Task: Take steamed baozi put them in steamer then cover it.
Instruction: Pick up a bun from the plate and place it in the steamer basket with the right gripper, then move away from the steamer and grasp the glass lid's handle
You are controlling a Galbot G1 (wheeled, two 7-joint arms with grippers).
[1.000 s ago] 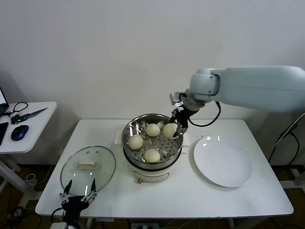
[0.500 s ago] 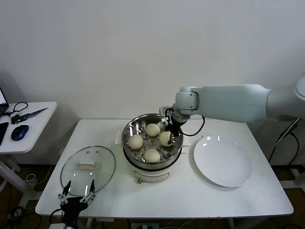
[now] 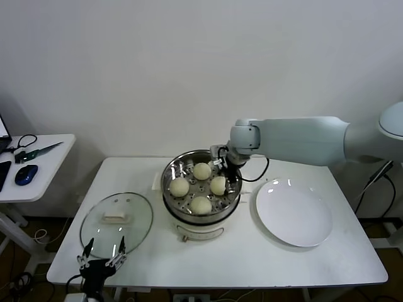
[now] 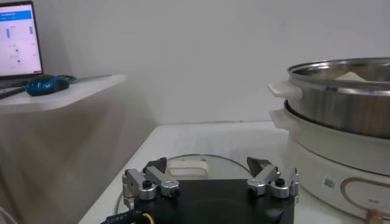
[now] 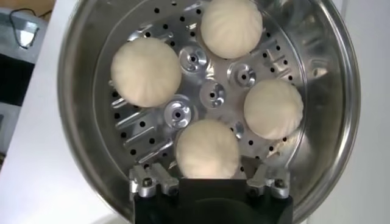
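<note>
White surface [image 3: 239,251] against a pale wall, steamer [image 3: 201,217] holding four baozi [image 3: 201,205], cover [image 3: 116,219] and plate [image 3: 293,212] flanking, right gripper [image 5: 209,178] jaws spread above one, left gripper [image 3: 102,259] parked, jaws apart.

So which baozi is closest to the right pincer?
The baozi on the steamer's right side, directly under the right pincer; the other three lie farther left.
</note>
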